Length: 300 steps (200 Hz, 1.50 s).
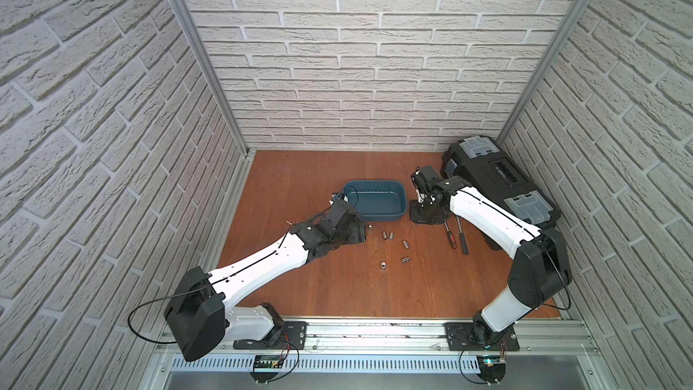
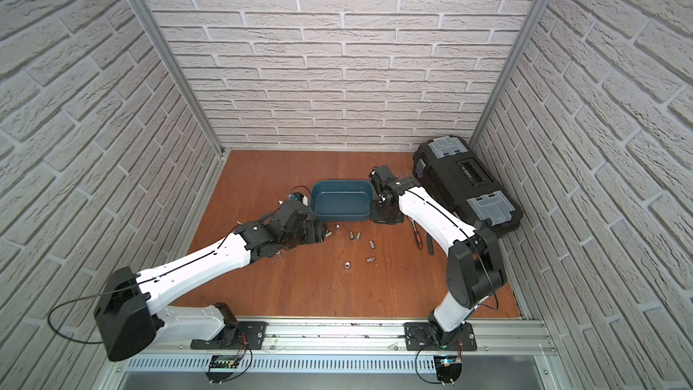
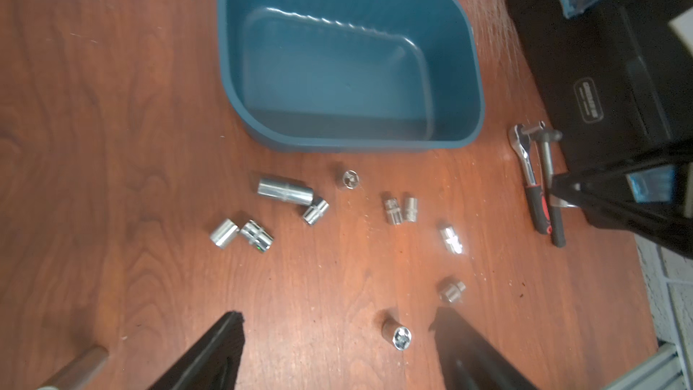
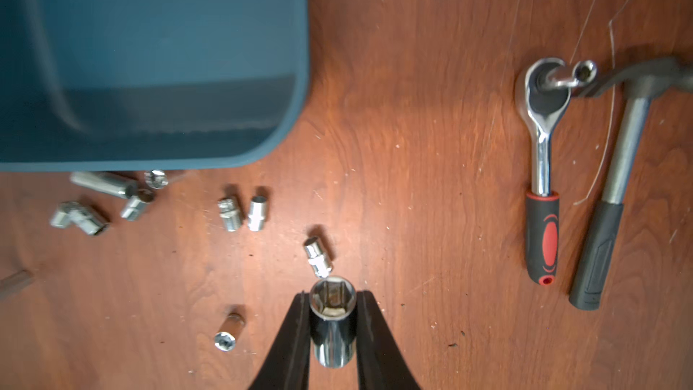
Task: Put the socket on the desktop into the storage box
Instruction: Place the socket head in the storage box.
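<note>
My right gripper (image 4: 333, 296) is shut on a large chrome socket (image 4: 332, 317), which stands out between the black fingers above the desktop (image 1: 337, 294). In both top views this gripper (image 1: 427, 215) sits just right of the teal storage box (image 1: 375, 183), whose inside is bare (image 3: 337, 69). Several smaller chrome sockets (image 1: 387, 235) lie scattered on the wood in front of the box. My left gripper (image 3: 339, 315) is open and holds nothing. One small socket (image 3: 397, 335) lies on the desktop between its fingers, nearer one of them. This gripper (image 2: 318, 232) is at the box's front left corner.
A black toolbox (image 1: 498, 181) with grey latches fills the back right corner. A ratchet (image 4: 543, 166) with a red-black handle and a hammer (image 4: 615, 181) lie side by side right of the box. A metal rod (image 3: 75, 365) lies near the left gripper. Brick-pattern walls enclose three sides.
</note>
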Each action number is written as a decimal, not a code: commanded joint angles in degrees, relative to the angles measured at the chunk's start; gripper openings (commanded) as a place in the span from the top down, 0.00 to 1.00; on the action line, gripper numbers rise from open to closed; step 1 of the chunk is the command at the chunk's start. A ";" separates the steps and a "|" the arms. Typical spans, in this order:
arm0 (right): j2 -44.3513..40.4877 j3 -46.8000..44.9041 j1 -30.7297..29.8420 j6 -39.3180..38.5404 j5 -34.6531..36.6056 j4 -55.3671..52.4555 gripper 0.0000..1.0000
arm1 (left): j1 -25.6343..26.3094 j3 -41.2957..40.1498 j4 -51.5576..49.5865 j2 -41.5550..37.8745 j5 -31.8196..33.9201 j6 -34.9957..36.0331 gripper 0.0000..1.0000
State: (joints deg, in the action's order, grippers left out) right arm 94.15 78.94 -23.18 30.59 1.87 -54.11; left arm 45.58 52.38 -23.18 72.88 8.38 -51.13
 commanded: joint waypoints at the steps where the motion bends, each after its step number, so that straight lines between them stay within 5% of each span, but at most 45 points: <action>1: 1.33 4.77 -1.16 -1.30 -0.63 -2.18 0.81 | -1.58 -1.48 -0.70 -2.01 0.66 -0.43 0.16; 132: 24.76 28.38 -3.01 -1.94 -2.89 -4.64 0.81 | -4.76 -7.17 1.62 -7.20 0.37 -3.21 0.16; 300: 40.43 39.89 -2.05 -1.41 -1.96 -7.43 0.76 | -4.85 -8.78 2.97 -6.05 -0.32 -4.28 0.16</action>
State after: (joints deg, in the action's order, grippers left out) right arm 134.72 117.45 -25.43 29.15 -0.32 -60.34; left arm 41.15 44.23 -21.91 66.48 8.10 -55.33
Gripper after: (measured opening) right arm 0.239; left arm 0.836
